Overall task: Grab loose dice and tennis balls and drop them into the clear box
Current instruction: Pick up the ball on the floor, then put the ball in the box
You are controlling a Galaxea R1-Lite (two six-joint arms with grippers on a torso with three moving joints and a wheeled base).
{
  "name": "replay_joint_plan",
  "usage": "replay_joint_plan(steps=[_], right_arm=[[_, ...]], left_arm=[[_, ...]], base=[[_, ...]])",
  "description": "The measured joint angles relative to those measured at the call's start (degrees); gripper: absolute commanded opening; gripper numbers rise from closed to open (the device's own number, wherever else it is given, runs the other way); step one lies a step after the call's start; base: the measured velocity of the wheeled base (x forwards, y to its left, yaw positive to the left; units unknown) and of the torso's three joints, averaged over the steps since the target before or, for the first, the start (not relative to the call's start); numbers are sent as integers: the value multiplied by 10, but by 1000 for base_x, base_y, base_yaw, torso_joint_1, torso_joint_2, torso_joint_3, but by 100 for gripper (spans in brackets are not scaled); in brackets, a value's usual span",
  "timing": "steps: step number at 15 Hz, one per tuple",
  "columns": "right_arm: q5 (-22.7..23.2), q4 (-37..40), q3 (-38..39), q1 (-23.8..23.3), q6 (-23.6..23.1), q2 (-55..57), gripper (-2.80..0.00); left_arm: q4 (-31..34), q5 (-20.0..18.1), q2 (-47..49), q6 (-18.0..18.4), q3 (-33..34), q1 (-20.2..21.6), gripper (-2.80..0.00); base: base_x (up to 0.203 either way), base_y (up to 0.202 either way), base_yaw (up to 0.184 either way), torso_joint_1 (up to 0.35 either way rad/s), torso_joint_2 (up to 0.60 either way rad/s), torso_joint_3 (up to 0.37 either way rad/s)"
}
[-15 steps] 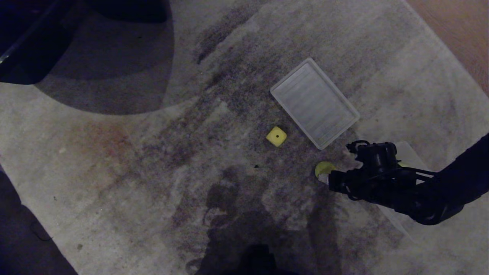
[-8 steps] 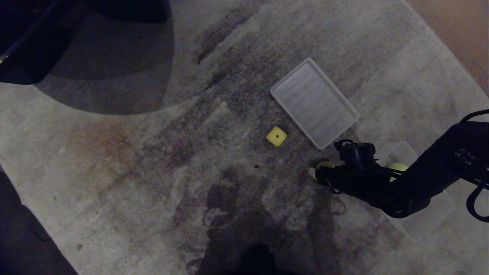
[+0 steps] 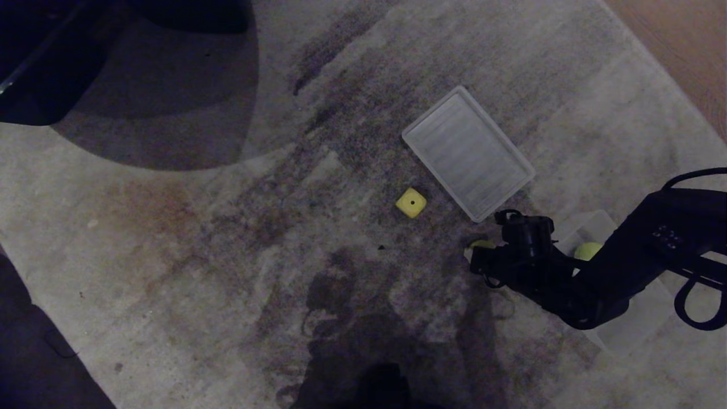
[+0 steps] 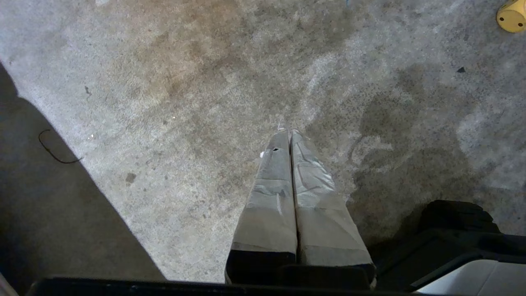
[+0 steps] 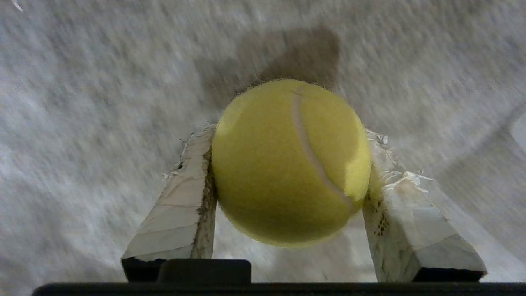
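While the tennis ball (image 5: 289,162) sits between the two taped fingers (image 5: 181,205) of the right gripper (image 3: 476,254), both pads press against its sides, so the jaws are closed on the ball. From the head camera only a small yellow-green part of this ball shows at the gripper's tip, over the grey carpet (image 3: 227,255). Just behind the dark right arm lies the clear box (image 3: 636,318), partly hidden by it, with a second tennis ball (image 3: 588,250) inside. The ribbed lid (image 3: 468,152) lies flat on the carpet, near the gripper on its far side. A yellow die (image 3: 411,202) rests beside the lid's near edge. The left gripper (image 4: 287,135) hangs over bare carpet, well apart, with its fingers pressed together.
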Motion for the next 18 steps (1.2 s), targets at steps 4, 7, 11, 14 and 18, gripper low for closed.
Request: replay_joint_plan(steps=[4,7,11,14,18], right_arm=[[2,63,41,1,-22,-91,-280],[2,109,96,-7,-49,-191,-280],[-19,126,195,-65,-124,-295,-280],[-45,134,222,-107,-151,-331,0],[-47,135,232,-139,-189,-356,0]], left_arm=[[0,0,0,0,0,0,-280],[0,0,0,0,0,0,-280],[0,0,0,0,0,0,-280],[0,0,0,0,0,0,-280],[0,0,0,0,0,0,-280]], base=[[0,0,0,0,0,0],[0,0,0,0,0,0],[0,0,0,0,0,0],[0,0,0,0,0,0],[0,0,0,0,0,0]])
